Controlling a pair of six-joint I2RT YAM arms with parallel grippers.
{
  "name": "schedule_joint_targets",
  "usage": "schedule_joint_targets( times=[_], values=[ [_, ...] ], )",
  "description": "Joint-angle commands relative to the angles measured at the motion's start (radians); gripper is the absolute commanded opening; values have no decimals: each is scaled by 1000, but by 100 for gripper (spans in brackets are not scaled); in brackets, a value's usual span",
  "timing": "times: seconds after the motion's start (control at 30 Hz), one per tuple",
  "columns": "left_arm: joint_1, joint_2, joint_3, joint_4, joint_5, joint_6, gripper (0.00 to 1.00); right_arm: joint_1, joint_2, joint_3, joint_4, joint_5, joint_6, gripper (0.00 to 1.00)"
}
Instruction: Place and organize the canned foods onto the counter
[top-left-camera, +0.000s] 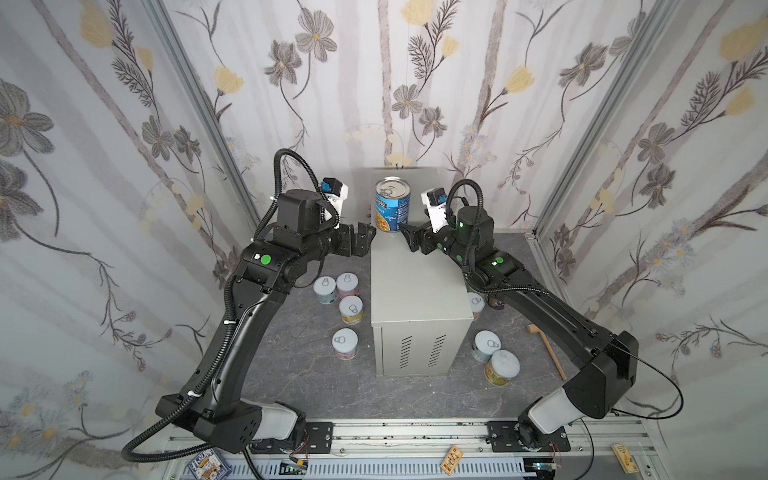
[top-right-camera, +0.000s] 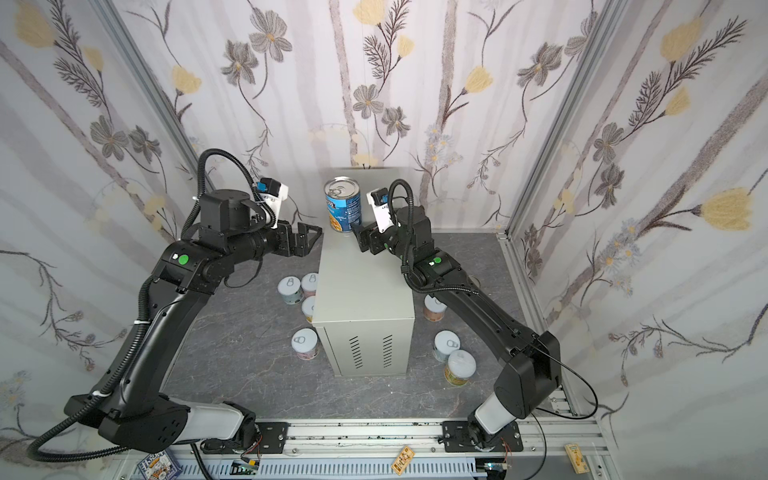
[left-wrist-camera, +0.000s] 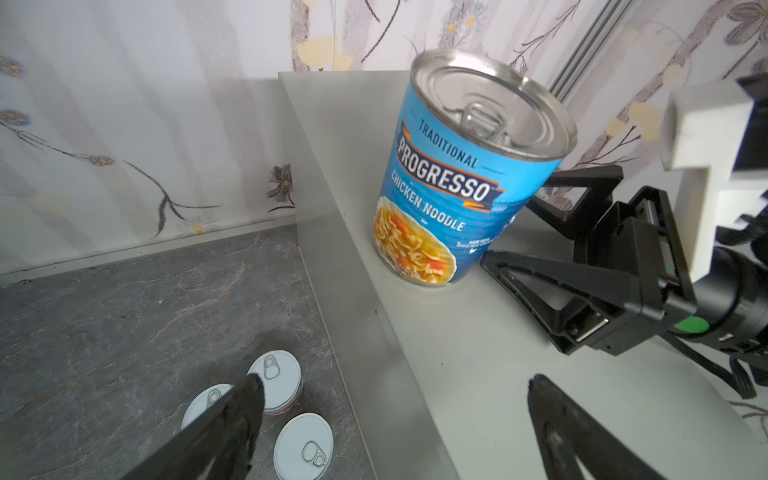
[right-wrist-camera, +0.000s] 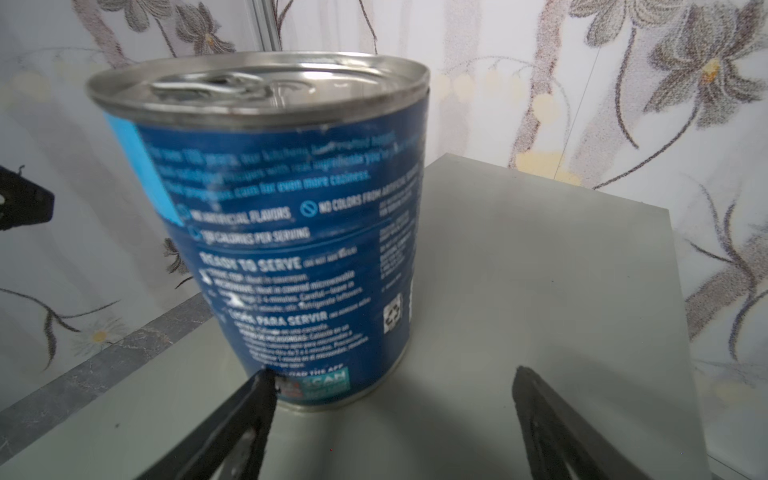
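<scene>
A blue Progresso can (top-left-camera: 392, 205) (top-right-camera: 343, 205) stands upright at the back of the counter (top-left-camera: 411, 286), a beige-grey cabinet with vent slots in its front. My right gripper (top-left-camera: 409, 237) (right-wrist-camera: 393, 372) is low over the counter top, open, just in front of the can (right-wrist-camera: 282, 232); one fingertip (right-wrist-camera: 266, 376) is at the can's base. My left gripper (top-left-camera: 365, 239) (left-wrist-camera: 395, 384) hangs open and empty at the counter's left edge, apart from the can (left-wrist-camera: 469, 174). Several short white-lidded cans (top-left-camera: 345, 343) (top-left-camera: 486, 345) stand on the dark floor on both sides of the counter.
Three white-lidded cans (left-wrist-camera: 303, 446) are on the floor below my left gripper. A small wooden mallet (top-left-camera: 546, 349) lies on the floor at the right, partly under my right arm. Floral walls close in the back and sides. Small cards (top-left-camera: 451, 457) lie on the front rail.
</scene>
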Motion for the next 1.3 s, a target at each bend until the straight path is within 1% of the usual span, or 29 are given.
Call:
schedule_joint_targets(
  times=[0.0,0.07,0.2,0.3,0.37,0.5,0.7,0.77,0.87,0.93,1.0,1.1,1.27],
  values=[
    [5,41,6,87,-40,47,100,-4,37,47,4,44,11,89],
    [4,91,33,95,-60,47,100,-7,64,75,6,47,10,90],
    [4,168,76,144,-39,46,100,-10,123,141,10,73,8,90],
    [6,223,99,199,-80,39,100,-11,160,182,15,92,1,90],
    [12,262,131,215,-84,33,100,-14,181,204,22,106,0,91],
    [33,353,229,202,-16,36,100,-24,208,234,43,119,5,91],
    [48,487,388,157,160,47,99,-41,233,254,69,111,8,92],
    [48,534,456,121,183,47,97,-45,243,267,68,106,10,92],
    [49,604,558,72,202,50,89,-52,256,280,74,98,11,92],
    [48,641,612,48,192,45,87,-56,264,290,76,92,11,92],
    [48,659,634,44,163,40,87,-60,277,303,78,85,11,92],
    [50,668,634,61,134,40,87,-64,299,334,71,80,12,92],
    [53,692,641,81,117,56,81,-66,331,371,75,88,22,92]
  ],
)
